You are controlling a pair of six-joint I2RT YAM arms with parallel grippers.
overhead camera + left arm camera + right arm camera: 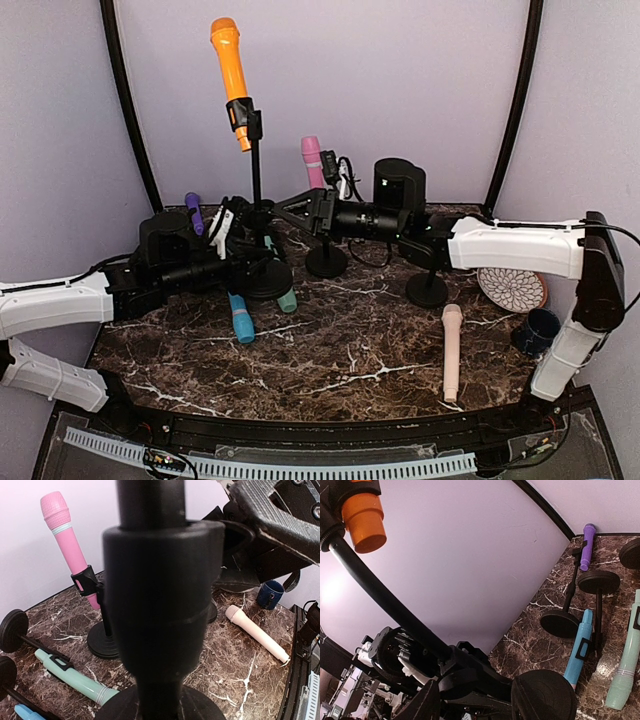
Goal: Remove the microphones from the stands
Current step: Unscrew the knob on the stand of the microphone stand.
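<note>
Two pincers meet low on the stand pole [256, 170]. The left pincer [240, 222] is clamped narrow on it, by my reading, since the pole fills its wrist view. The right pincer [288, 208] stands partly apart just beside the same pole, gripping nothing. The orange microphone [228, 62] sits tilted in the clip [241, 115] at the top, well above both. To do this step well, the right pincer should rise to the orange body above the clip, close squarely across it, and draw it out along its own axis, the left steadying the stand pole in the air.
</note>
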